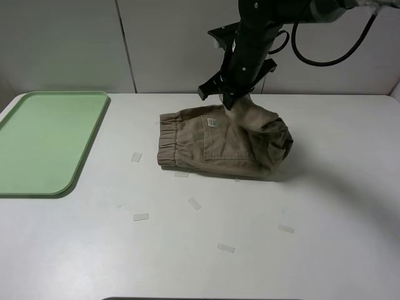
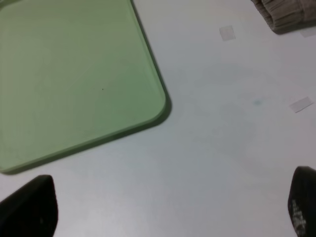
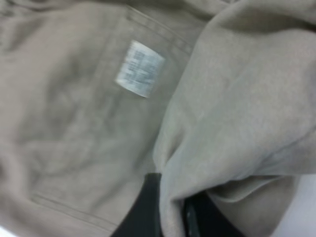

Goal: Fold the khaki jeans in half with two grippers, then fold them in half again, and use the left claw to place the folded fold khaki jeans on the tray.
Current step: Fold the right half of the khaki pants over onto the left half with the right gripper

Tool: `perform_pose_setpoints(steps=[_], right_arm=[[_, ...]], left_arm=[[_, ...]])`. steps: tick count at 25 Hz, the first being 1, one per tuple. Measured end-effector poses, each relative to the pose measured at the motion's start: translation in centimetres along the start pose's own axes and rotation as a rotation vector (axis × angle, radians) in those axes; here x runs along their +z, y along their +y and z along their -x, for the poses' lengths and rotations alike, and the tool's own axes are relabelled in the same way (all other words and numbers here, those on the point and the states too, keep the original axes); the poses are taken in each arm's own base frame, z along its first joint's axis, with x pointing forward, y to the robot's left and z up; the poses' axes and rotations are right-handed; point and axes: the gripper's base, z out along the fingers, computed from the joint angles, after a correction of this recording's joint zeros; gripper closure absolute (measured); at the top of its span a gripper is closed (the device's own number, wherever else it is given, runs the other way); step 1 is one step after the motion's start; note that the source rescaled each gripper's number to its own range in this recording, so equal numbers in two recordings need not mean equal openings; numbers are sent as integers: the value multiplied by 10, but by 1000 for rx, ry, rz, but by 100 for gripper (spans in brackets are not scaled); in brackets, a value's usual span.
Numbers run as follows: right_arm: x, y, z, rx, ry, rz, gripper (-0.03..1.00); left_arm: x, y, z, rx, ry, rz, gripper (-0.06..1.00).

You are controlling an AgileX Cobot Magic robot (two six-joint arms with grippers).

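Note:
The khaki jeans (image 1: 225,142) lie bunched in the middle of the white table, waistband toward the left, a white label (image 1: 213,122) on top. From above, my right gripper (image 1: 232,100) is shut on a lifted flap of the cloth at the far edge. In the right wrist view the fabric (image 3: 222,98) runs between the black fingers (image 3: 145,207) of that gripper (image 3: 173,213), next to the label (image 3: 139,68). The mint-green tray (image 1: 44,140) lies at the left. My left gripper (image 2: 165,212) is open above bare table beside the tray's corner (image 2: 148,111), with the waistband (image 2: 289,15) at the view's edge. The exterior view does not show the left arm.
Several small clear tape pieces lie on the table, such as one (image 1: 136,157) left of the jeans and one (image 1: 195,203) in front of them. A white wall stands behind the table.

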Motion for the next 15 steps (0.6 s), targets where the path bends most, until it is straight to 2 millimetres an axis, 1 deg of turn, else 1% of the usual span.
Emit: perform_pose_setpoints(steps=[5,10,15], right_arm=[[-1,15,8,107,-83,91,93],[-2,20,14,127,-152,116,93],[9,22,12,146,-140,129,93]], left_arm=[[0,0,0,0,0,0,1],[0,0,0,0,0,0,1],[0,0,0,0,0,0,1]])
